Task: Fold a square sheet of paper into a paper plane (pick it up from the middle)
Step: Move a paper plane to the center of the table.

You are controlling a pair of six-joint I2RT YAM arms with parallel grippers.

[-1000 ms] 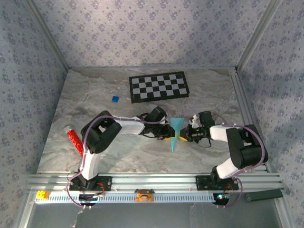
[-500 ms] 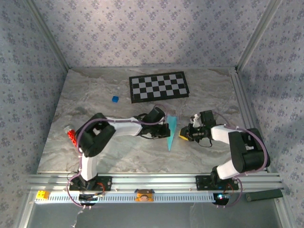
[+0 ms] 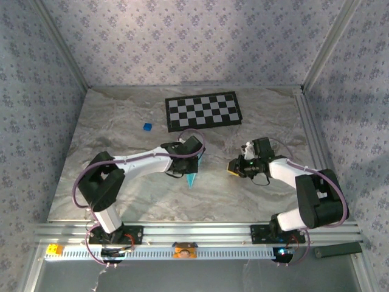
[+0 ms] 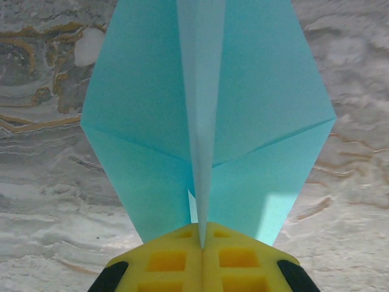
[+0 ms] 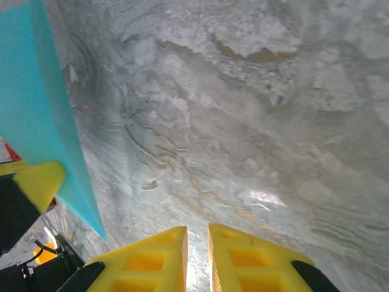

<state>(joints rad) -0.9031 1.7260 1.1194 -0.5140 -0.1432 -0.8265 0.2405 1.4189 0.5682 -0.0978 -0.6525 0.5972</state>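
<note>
The paper plane (image 4: 206,115) is a light-blue pointed dart with a centre crease. My left gripper (image 4: 203,236) is shut on the lower edge of that crease, its yellow fingers pressed together. In the top view the left gripper (image 3: 193,161) holds the paper plane (image 3: 192,177) upright at mid-table, with its tip pointing toward the near edge. My right gripper (image 3: 233,167) stands apart to the right of it. Its fingers (image 5: 152,258) show a narrow gap with nothing between them, over bare marble. The plane's edge (image 5: 36,115) shows at the left of the right wrist view.
A black-and-white checkerboard (image 3: 203,111) lies at the back of the table. A tiny dark-blue cube (image 3: 147,127) sits to its left. Metal frame rails run along the table's right side (image 3: 310,140) and near edge (image 3: 200,230).
The left gripper has shut on the plane and carried it to the left. The right gripper has opened a little, let go of the plane and stayed near its place.
</note>
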